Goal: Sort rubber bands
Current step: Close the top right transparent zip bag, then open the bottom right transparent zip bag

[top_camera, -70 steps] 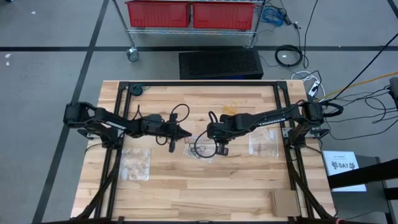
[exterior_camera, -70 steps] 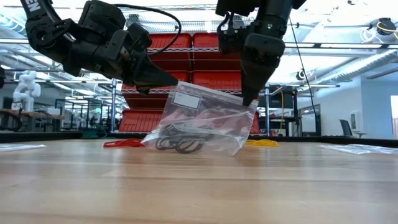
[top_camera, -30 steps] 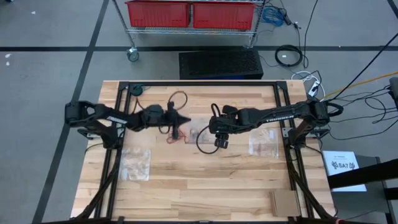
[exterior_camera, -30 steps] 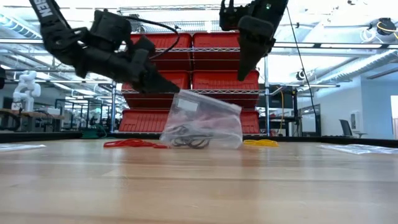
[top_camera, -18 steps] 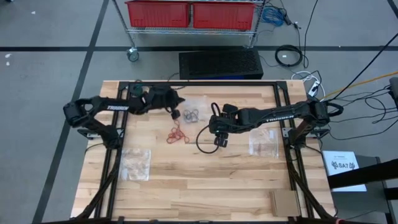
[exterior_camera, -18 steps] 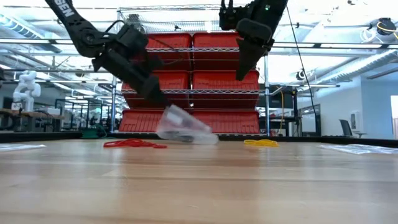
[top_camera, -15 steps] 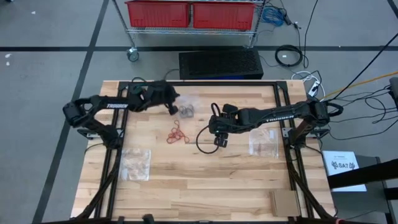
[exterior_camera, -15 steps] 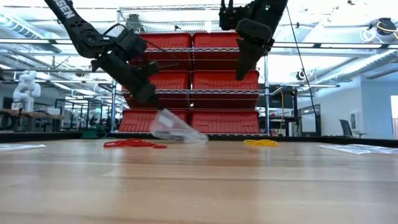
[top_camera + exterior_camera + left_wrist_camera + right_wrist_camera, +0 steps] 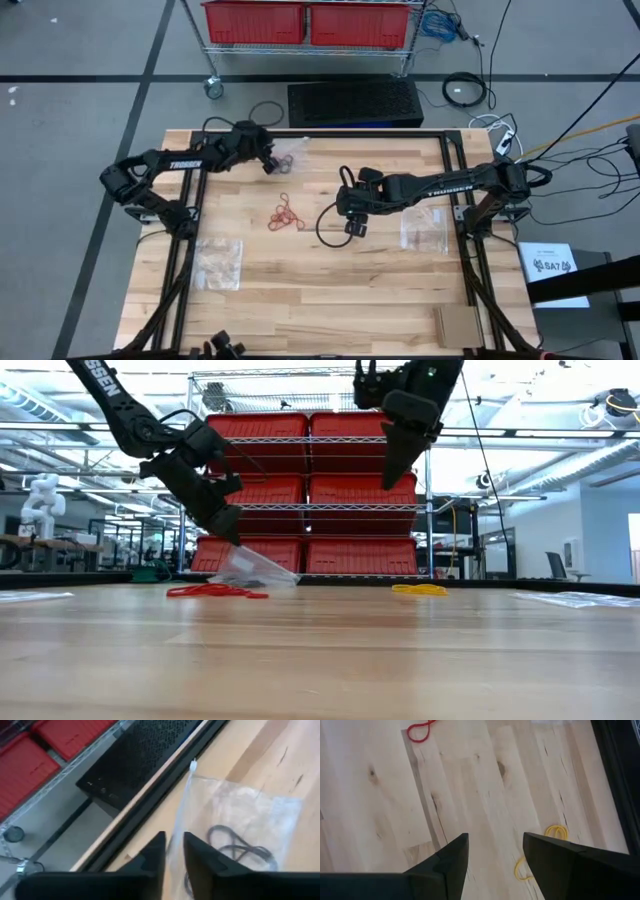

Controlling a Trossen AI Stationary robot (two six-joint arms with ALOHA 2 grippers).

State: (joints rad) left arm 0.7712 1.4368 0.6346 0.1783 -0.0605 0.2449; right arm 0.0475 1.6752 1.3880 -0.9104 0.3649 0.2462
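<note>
Left end effector (image 9: 268,163), upper left of the high view, is pinched on a clear bag (image 9: 240,832) of black rubber bands (image 9: 235,845) near the table (image 9: 330,290) edge. Right end effector (image 9: 495,852) hovers wide, centre. Red rubber bands (image 9: 284,216) lie loose; yellow rubber bands (image 9: 547,845) too. Advise lowering the bag flat before letting go.

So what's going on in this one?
The left gripper is pinching a clear bag with black rubber bands inside, at the table's far edge. The right gripper hangs open above mid-table, holding nothing. A heap of red bands lies loose between the arms, some yellow bands are loose too, and two more bags lie flat at the sides.
</note>
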